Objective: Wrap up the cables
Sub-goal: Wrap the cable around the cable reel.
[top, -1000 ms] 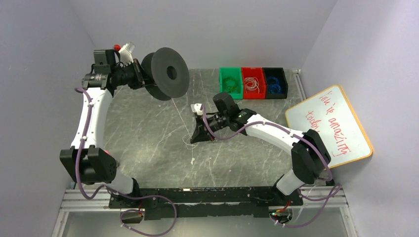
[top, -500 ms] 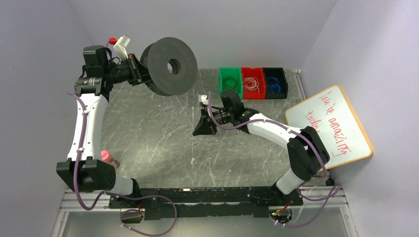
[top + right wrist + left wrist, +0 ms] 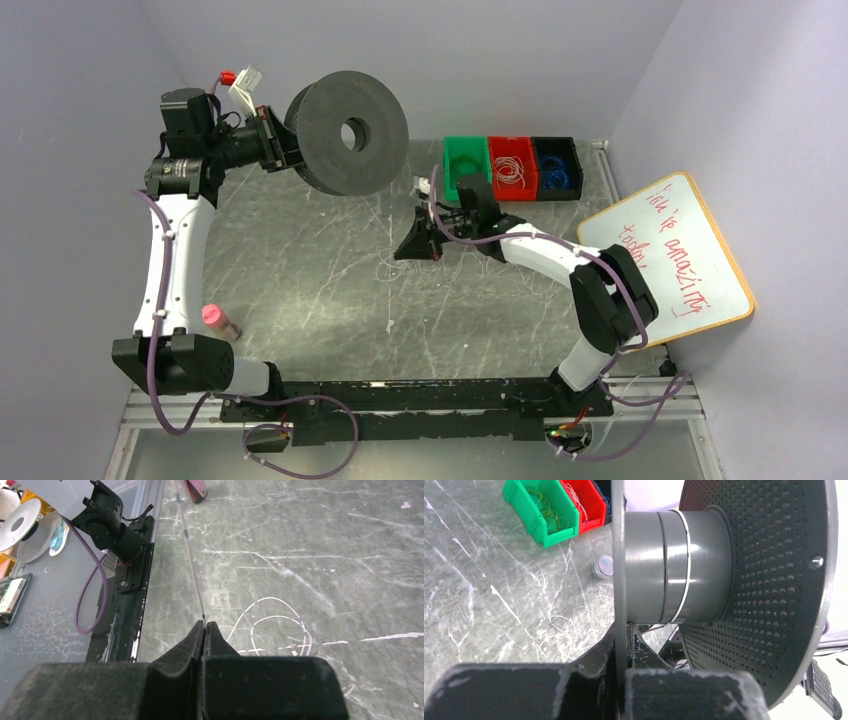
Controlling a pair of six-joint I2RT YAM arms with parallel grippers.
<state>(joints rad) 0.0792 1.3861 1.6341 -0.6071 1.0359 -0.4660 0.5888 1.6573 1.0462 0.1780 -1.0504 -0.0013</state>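
**Gripping High, Pinching Low**

Clamps the left end effector (image 3: 285, 148) tight on one thin flange of a big black spool (image 3: 350, 135), holding it in the air over the far left of the grey marbled worktop (image 3: 300, 250), bore facing the room. From the left wrist, shows both fingers (image 3: 596, 655) squeezed against that flange edge-on. Shows too a single whitish turn of cable (image 3: 688, 560) circling the grey hub beside a perforated disc.

Presses the right end effector (image 3: 402, 252) fully closed, low over the middle of the worktop, tips aimed left. From the right wrist, pinches a hair-fine strand of the cable at the very fingertips (image 3: 192, 637), the strand running off straight and taut up toward the spool. Leaves springy loops of the same cable lying loose on the worktop just beside the closed tips.

Lines up three small bins at the far edge, right of the spool: green bin (image 3: 465, 141), red bin (image 3: 510, 141), black bin (image 3: 556, 141), each with coiled wire inside. Sets a whiteboard (image 3: 665, 265) with red handwriting at the right wall. Stands a small pink-capped bottle (image 3: 216, 320) beside the left arm near the front.
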